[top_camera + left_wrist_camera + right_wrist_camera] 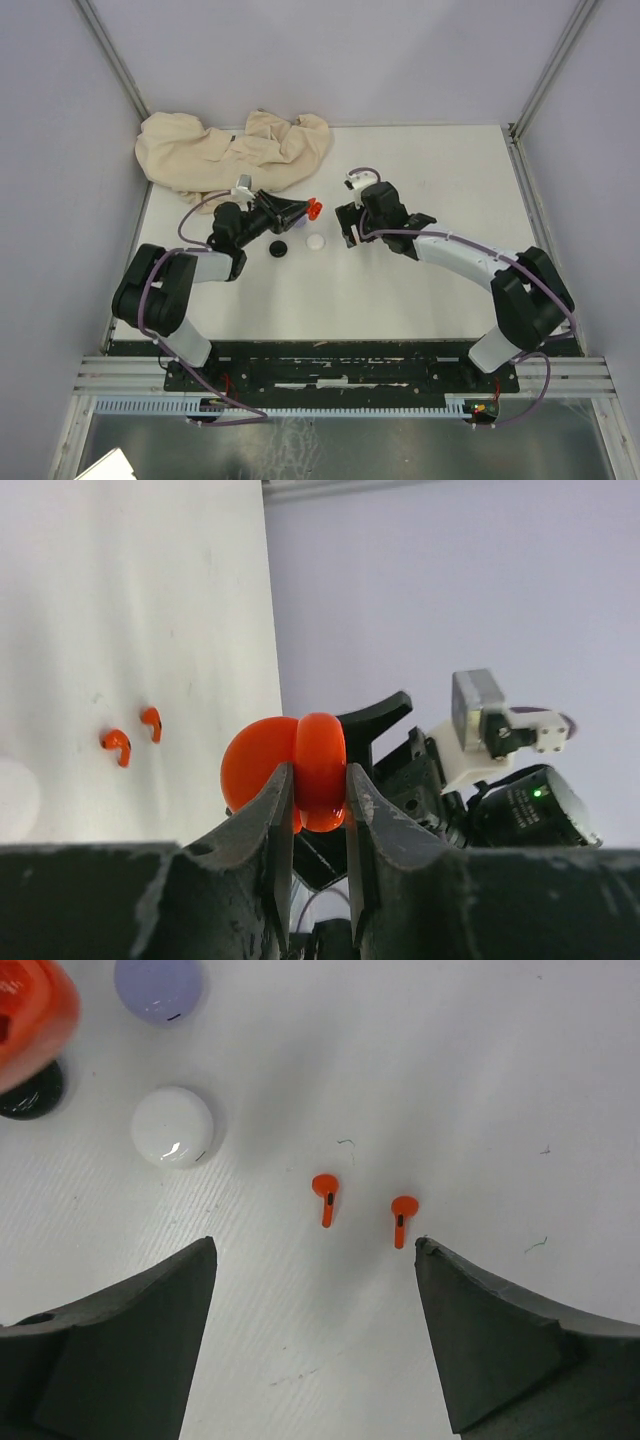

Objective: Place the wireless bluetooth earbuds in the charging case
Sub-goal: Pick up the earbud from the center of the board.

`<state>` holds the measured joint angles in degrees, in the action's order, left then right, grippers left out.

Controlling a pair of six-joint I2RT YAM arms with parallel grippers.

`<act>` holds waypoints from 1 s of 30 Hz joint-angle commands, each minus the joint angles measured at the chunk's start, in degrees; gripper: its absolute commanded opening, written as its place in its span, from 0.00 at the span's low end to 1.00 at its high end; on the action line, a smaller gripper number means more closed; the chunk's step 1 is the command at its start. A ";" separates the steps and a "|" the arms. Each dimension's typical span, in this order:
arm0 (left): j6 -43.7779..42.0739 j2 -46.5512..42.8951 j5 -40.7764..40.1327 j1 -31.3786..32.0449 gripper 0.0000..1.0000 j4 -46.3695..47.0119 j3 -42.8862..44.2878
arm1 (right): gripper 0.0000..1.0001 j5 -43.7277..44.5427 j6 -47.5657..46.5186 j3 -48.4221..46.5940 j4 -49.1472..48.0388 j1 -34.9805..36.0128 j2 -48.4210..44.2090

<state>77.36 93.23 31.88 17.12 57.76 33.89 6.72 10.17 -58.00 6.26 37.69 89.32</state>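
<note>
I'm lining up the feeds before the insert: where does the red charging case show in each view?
Top external: red charging case, centre, just above the white round case.
Left wrist: lower centre, clamped in the left gripper.
Right wrist: top left corner, cut off by the edge.
Shared landmark: white round case, in top and right wrist views.

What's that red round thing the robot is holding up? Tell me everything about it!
The red case is shiny, smooth and orange-red, like plastic. It looks like two rounded halves opened out side by side. It stands on edge, held up off the table, pinched between the two dark fingers of the left tool. Nothing else touches it. Two tiny red earbuds lie on the table, apart from it.
</note>
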 commanded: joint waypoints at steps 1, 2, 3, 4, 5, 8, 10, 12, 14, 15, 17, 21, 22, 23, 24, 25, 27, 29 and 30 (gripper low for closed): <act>7.05 -0.25 -4.24 -2.47 0.03 11.12 -2.48 | 0.85 1.63 0.13 -8.14 6.79 -0.20 5.55; 7.39 -0.72 -4.62 -2.50 0.03 11.85 -3.09 | 0.82 1.39 0.35 -9.22 7.41 -0.17 6.99; 7.52 -1.25 -4.93 -2.59 0.03 12.29 -3.91 | 0.79 1.29 0.56 -10.16 7.59 -0.20 8.38; 7.54 -1.77 -5.10 -2.60 0.03 12.51 -4.47 | 0.76 1.21 0.74 -10.84 7.66 -0.19 9.55; 7.47 -2.31 -5.15 -2.62 0.03 12.56 -4.92 | 0.74 1.24 0.87 -11.60 7.79 -0.20 10.61; 7.65 -3.05 -5.03 -2.71 0.03 13.39 -6.30 | 0.68 1.56 1.32 -14.17 8.94 -0.18 13.76; 8.07 -3.03 -4.71 -2.78 0.03 14.41 -7.09 | 0.64 1.71 1.49 -15.28 9.22 -0.22 15.58; 8.68 -2.63 -4.36 -2.95 0.03 15.66 -7.70 | 0.62 2.00 1.76 -16.00 9.42 -0.18 16.88; 9.13 -2.26 -4.09 -2.95 0.03 16.79 -8.29 | 0.60 2.78 2.02 -16.53 9.91 -0.22 17.98; 9.27 -2.10 -4.03 -2.94 0.03 17.24 -8.56 | 0.59 2.85 2.04 -16.69 10.00 -0.17 18.34; 9.38 -1.83 -4.02 -2.95 0.03 17.75 -8.93 | 0.58 2.84 2.19 -16.76 9.77 -0.24 19.02; 9.86 -1.09 -3.80 -3.10 0.03 19.08 -9.28 | 0.56 2.77 2.52 -17.26 9.47 -0.19 20.44; 9.91 -0.88 -3.76 -3.13 0.03 19.28 -9.35 | 0.55 2.76 2.61 -17.38 9.47 -0.21 20.76; 9.99 -0.74 -3.75 -3.15 0.03 19.58 -9.43 | 0.55 2.84 2.65 -17.45 9.39 -0.21 21.11; 10.07 -0.62 -3.70 -3.15 0.03 19.78 -9.43 | 0.55 2.92 2.73 -17.59 9.29 -0.19 21.46; 10.13 -0.43 -3.69 -3.15 0.03 19.85 -9.46 | 0.54 2.94 2.86 -17.73 9.29 -0.17 21.77; 10.21 -0.24 -3.56 -3.23 0.03 20.17 -9.57 | 0.53 3.18 3.13 -17.92 9.09 -0.16 22.32; 10.24 -0.08 -3.54 -3.30 0.03 20.31 -9.62 | 0.52 3.50 3.50 -18.11 9.09 -0.22 23.01; 10.26 -0.06 -3.50 -3.32 0.03 20.36 -9.58 | 0.51 3.63 3.59 -18.16 8.95 -0.17 23.27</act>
<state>85.27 92.68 28.12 14.20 73.84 24.69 8.38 12.47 -73.52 16.56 37.69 111.50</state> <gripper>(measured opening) 0.295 0.525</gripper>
